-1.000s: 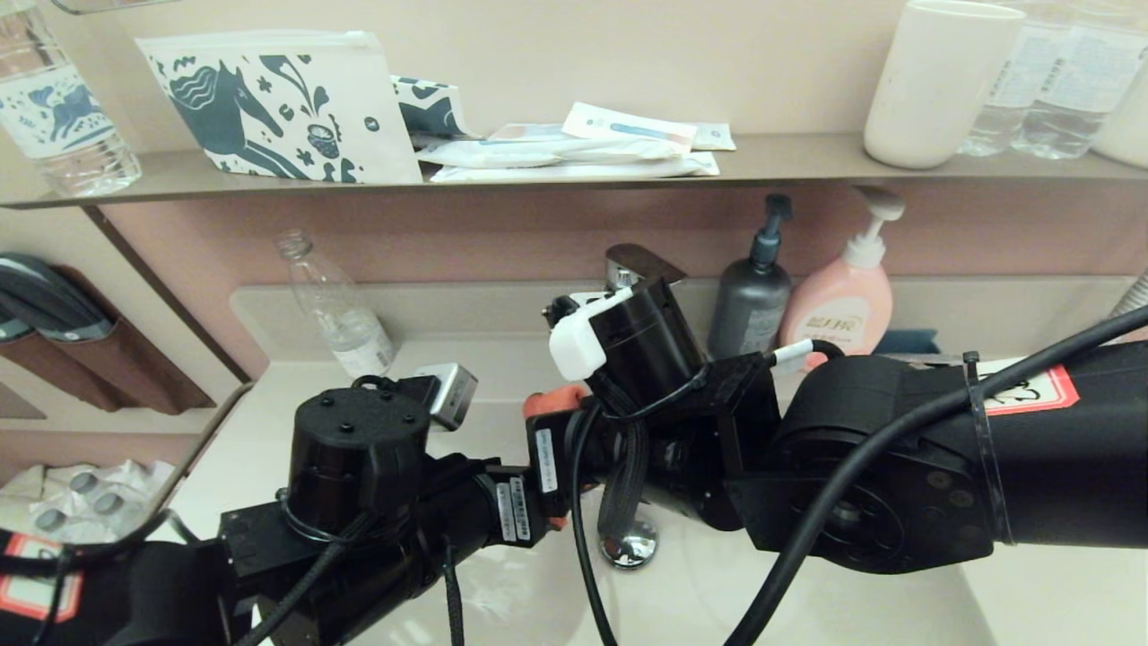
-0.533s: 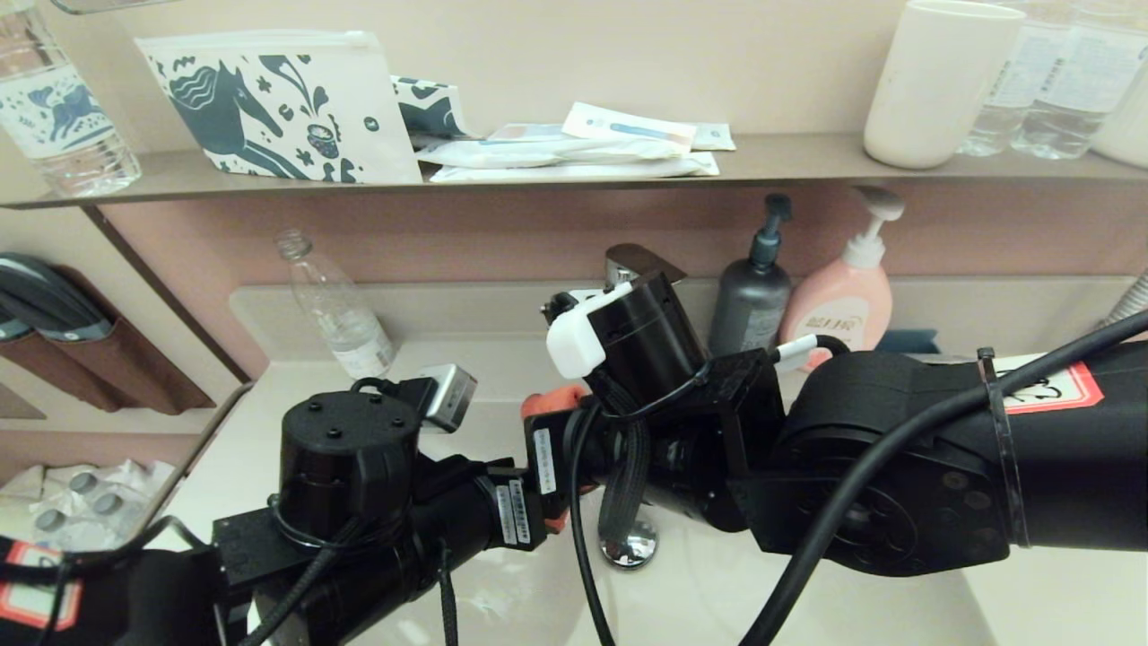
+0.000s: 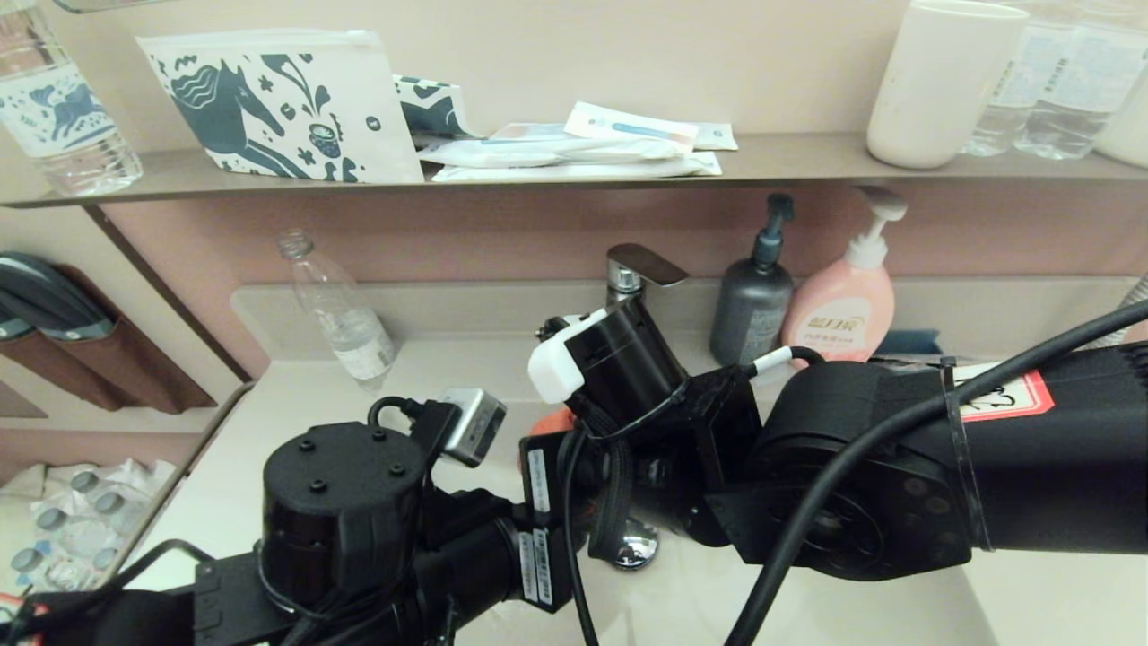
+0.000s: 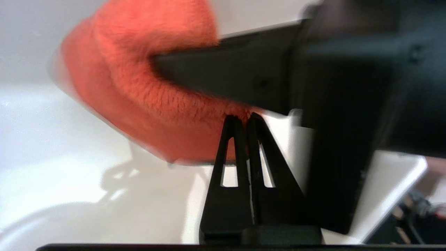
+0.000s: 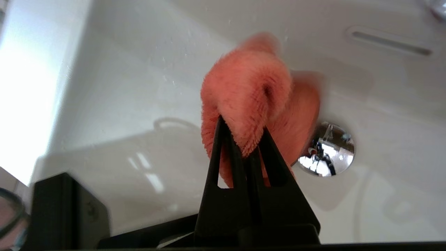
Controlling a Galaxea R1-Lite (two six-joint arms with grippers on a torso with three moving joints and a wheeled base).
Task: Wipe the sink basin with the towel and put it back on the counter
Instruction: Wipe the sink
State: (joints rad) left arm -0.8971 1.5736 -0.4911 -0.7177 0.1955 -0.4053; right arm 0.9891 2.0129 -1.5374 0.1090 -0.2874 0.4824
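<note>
- Surface: off-white vanity top is wrapping around the sink basin; a clear bottle, grey pump bottle and pink pump bottle are standing along its back ledge beside the tap.
- Wall shelf above is carrying a horse-print pouch, sachets and a white cup.
- Right end effector is hanging over the basin, fingers pinched on the towel, near the chrome drain plug.
- Left end effector is sitting with tips pressed together, touching the towel's lower edge; a grip cannot be confirmed.
- Only the right wrist view is showing the overflow slot; the head view is showing just a sliver of towel between the arms.
</note>
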